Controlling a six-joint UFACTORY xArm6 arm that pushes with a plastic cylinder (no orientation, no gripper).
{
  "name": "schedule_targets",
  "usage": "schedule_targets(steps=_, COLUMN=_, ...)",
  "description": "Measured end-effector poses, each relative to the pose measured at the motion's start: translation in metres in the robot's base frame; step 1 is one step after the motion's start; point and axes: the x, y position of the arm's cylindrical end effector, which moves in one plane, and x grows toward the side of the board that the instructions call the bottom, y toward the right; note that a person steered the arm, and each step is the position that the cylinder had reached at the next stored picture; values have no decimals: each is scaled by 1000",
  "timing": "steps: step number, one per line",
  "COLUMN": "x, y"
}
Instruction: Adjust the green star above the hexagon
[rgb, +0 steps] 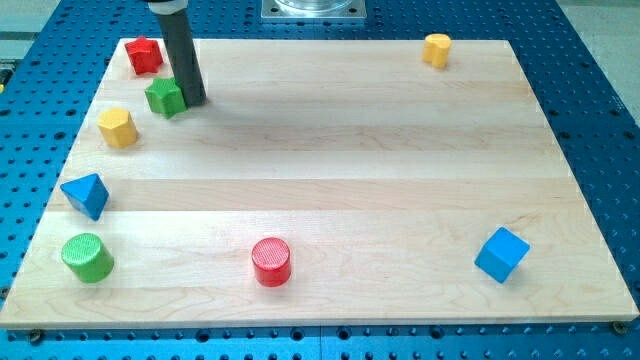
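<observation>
In the upper left of the frame, my tip (195, 100) touches the right side of the green star (165, 97), which sits up and right of the yellow hexagon (118, 128); I have no jaws.

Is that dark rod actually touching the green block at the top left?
Touching, it seems: in the camera view my tip sits flush against the green star on its right side, with no board showing between them.

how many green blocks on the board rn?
2. The green star sits near the view's top left, with my tip touching its right side. The green cylinder stands at the bottom-left corner. None appears hidden.
</observation>
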Motion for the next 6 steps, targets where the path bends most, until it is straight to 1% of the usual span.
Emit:
schedule_targets(steps=1, x=20, y=3)
schedule_targets(steps=2, x=17, y=-52)
schedule_targets(steps=3, x=25, y=-37)
schedule_targets(steps=4, x=-1, y=3)
schedule_targets(steps=5, x=-12, y=-24)
schedule_targets(steps=6, x=-7, y=-69)
